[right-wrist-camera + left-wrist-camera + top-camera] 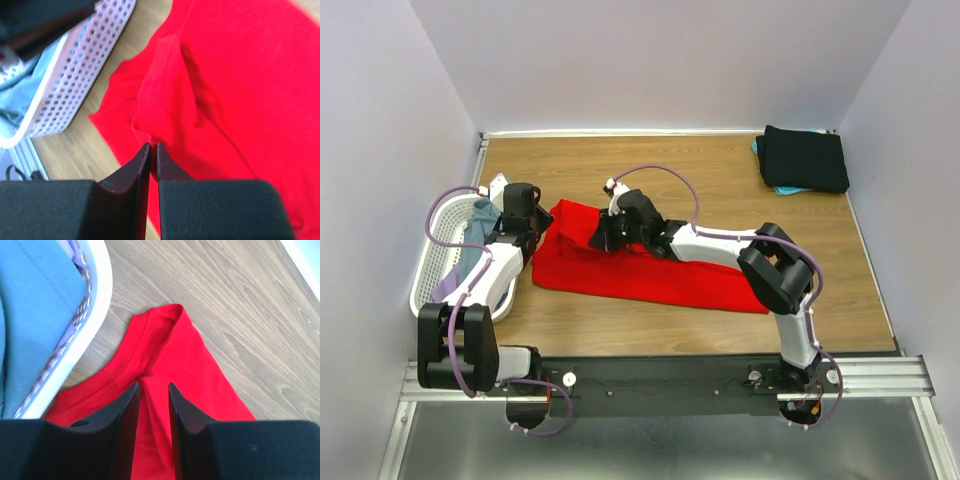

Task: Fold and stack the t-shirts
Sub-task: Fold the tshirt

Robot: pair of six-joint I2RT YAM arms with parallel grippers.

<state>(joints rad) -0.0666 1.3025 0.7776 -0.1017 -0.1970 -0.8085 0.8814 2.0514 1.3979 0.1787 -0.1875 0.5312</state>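
Note:
A bright red t-shirt [650, 275] lies spread across the middle of the wooden table. My left gripper [542, 228] is above its left end, by the collar. In the left wrist view [153, 386] its jaws stand narrowly apart with a raised fold of the red t-shirt [200, 370] between them. My right gripper [597, 240] is on the shirt's upper left part. In the right wrist view [153, 146] its jaws are almost together, pinching a fold of the red t-shirt [240, 75]. A folded black t-shirt [805, 158] lies on a teal one [782, 189] at the far right.
A white mesh laundry basket [435, 270] stands at the left table edge, close to my left gripper, holding a grey-blue t-shirt [470, 250] and a lavender one [445, 290]. Its rim shows in the left wrist view [95, 315] and the right wrist view [85, 65]. Walls enclose the table.

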